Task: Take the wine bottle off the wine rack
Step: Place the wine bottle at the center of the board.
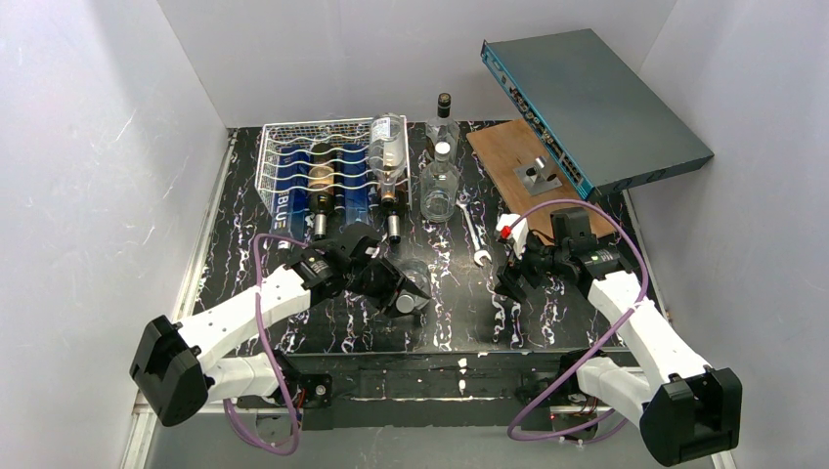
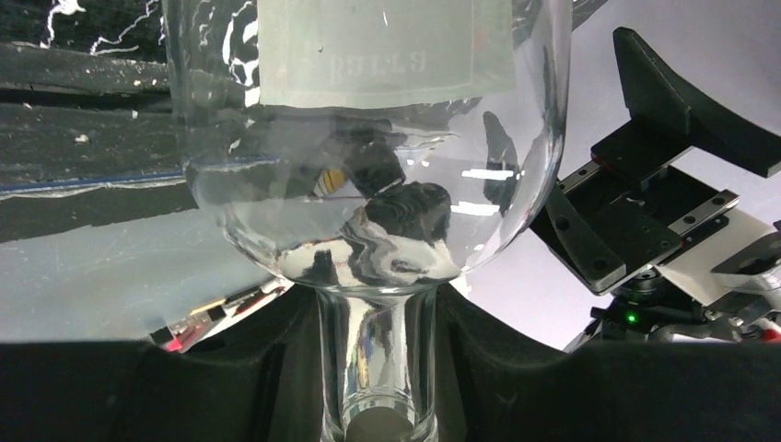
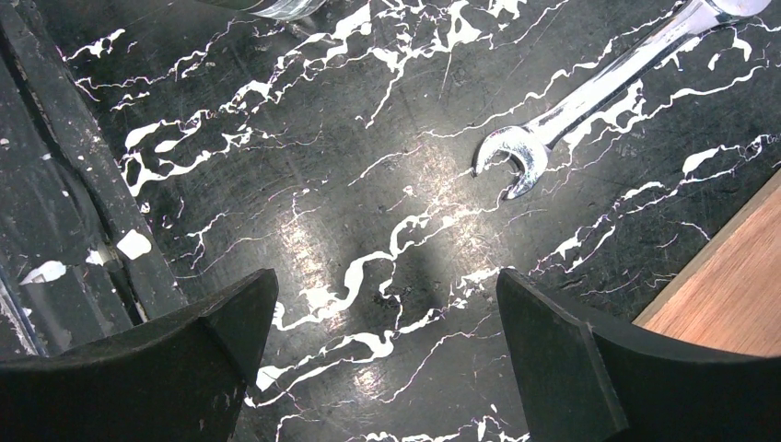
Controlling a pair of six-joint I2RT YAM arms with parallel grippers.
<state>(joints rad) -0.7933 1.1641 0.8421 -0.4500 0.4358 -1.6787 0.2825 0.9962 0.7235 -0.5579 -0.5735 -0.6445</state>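
My left gripper [image 1: 389, 285] [image 2: 378, 331] is shut on the neck of a clear glass wine bottle [image 2: 368, 184], which it holds off the table in front of the rack. From above, the bottle [image 1: 415, 280] shows only as a faint clear shape by the fingers. The silver-white wire wine rack [image 1: 283, 137] sits at the back left, with blue bottles [image 1: 293, 181], a dark bottle [image 1: 321, 191] and a clear labelled bottle [image 1: 389, 151] lying in it. My right gripper [image 1: 512, 281] [image 3: 387, 295] hangs open over bare table, nothing between its fingers.
Two clear bottles [image 1: 440, 186] [image 1: 443, 119] stand upright right of the rack. A steel wrench [image 1: 476, 240] [image 3: 553, 120] lies mid-table. A brown wooden board [image 1: 513, 166] [image 3: 728, 304] with a metal bracket lies at the back right, under a tilted blue-grey box [image 1: 596, 98].
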